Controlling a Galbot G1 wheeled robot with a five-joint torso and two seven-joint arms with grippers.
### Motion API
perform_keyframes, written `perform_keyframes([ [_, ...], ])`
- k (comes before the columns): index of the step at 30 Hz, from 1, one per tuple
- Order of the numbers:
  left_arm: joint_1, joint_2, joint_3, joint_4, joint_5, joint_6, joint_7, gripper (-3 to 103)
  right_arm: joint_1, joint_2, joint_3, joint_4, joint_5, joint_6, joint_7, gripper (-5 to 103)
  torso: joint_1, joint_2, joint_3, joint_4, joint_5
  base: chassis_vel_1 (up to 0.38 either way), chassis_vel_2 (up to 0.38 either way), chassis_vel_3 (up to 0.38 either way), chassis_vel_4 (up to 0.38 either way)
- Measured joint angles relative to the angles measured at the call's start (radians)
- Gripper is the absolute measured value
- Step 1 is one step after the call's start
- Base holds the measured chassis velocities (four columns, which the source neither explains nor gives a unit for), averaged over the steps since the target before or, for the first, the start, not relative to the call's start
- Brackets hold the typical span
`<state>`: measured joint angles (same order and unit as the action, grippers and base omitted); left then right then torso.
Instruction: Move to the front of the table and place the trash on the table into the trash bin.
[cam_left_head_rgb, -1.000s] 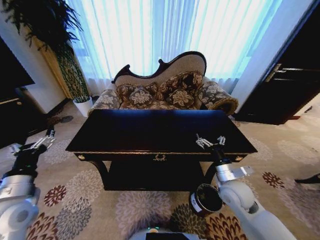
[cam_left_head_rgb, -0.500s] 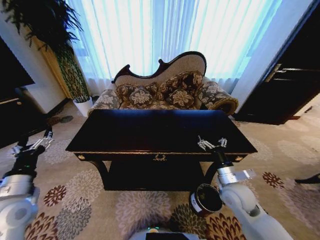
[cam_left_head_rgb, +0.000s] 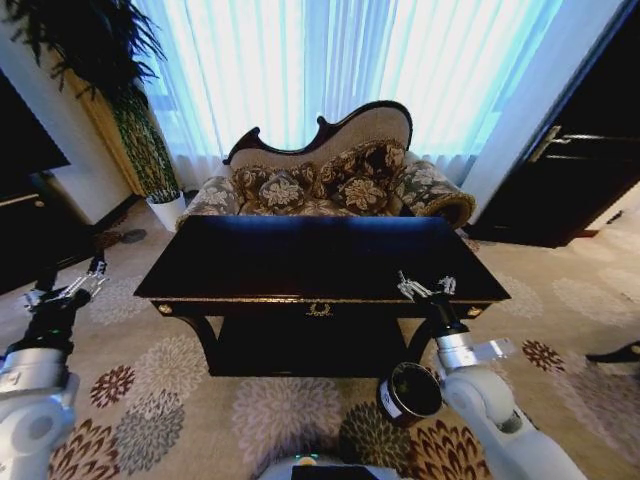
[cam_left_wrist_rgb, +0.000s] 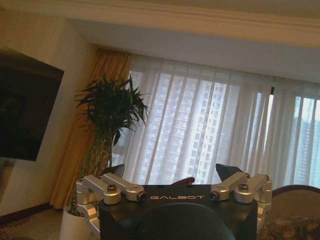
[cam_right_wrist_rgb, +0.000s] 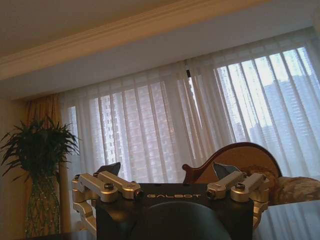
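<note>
The dark glossy table (cam_left_head_rgb: 300, 262) with gold trim stands straight ahead, its front edge close to me. The trash is not to be made out on the reflective top. On the carpet by the table's front right leg sits the round dark trash bin (cam_left_head_rgb: 410, 392) with a pale rim. My right gripper (cam_left_head_rgb: 425, 287) is open and held upright at the table's front right edge, with the bin far below on the floor. In the right wrist view its fingers (cam_right_wrist_rgb: 111, 169) stand wide apart with nothing between them. My left gripper (cam_left_head_rgb: 68, 288) is open off the table's left end, and is empty in the left wrist view (cam_left_wrist_rgb: 171, 171).
A patterned sofa (cam_left_head_rgb: 330, 185) stands behind the table before bright curtains. A tall potted plant (cam_left_head_rgb: 140, 140) is at the back left, a black TV cabinet (cam_left_head_rgb: 25, 235) at the left, a dark door (cam_left_head_rgb: 575, 170) at the right. Flowered carpet surrounds the table.
The whole head view has shifted slightly, so the camera has moved a little. Both arms keep their raised poses with fingers open.
</note>
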<state>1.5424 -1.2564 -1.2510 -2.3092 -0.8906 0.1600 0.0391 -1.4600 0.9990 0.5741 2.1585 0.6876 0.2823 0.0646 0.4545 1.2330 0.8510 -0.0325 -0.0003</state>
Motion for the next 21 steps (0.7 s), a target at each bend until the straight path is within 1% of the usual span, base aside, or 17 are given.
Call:
perform_keyframes([
  [2,0.002,0.006,-0.006,-0.005,-0.002,0.001,0.0,100,0.004,0.0,0.006,-0.005,0.006,-0.001,0.001,100,0.0,0.0,0.0,0.0,0.0005,0.208,-0.248,-0.249,0.246],
  [6,0.003,0.011,-0.009,-0.012,-0.004,0.003,0.0,100,0.006,-0.003,0.019,-0.012,0.015,-0.001,0.001,100,-0.001,0.0,0.0,0.0001,-0.0001,0.276,-0.286,-0.256,0.288],
  [10,0.003,0.01,0.004,-0.02,-0.005,0.008,0.0,100,0.01,-0.007,0.024,-0.029,0.018,-0.001,0.001,100,-0.001,0.0,0.0,0.0001,0.0005,0.337,-0.33,-0.344,0.323],
  [13,0.003,0.009,0.013,-0.024,-0.01,0.013,-0.001,100,0.012,-0.009,0.026,-0.036,0.02,-0.001,0.001,100,-0.001,0.0,0.0,0.0001,0.0,0.34,-0.35,-0.351,0.347],
  [14,0.001,0.008,0.02,-0.027,-0.014,0.018,-0.004,100,0.012,-0.011,0.027,-0.041,0.021,0.0,0.001,100,-0.001,0.0,0.0,0.0001,-0.0005,0.341,-0.363,-0.331,0.35],
  [16,-0.002,0.003,0.034,-0.035,-0.012,0.043,-0.026,100,0.012,-0.015,0.025,-0.054,0.021,0.002,0.0,100,-0.001,0.001,0.0,0.0001,0.0003,0.378,-0.363,-0.341,0.332],
  [21,-0.001,-0.006,0.049,-0.035,-0.006,0.05,-0.036,100,0.026,-0.016,0.021,-0.064,0.021,0.0,-0.002,100,-0.001,0.0,0.0,-0.0001,0.0003,0.39,-0.377,-0.381,0.35],
])
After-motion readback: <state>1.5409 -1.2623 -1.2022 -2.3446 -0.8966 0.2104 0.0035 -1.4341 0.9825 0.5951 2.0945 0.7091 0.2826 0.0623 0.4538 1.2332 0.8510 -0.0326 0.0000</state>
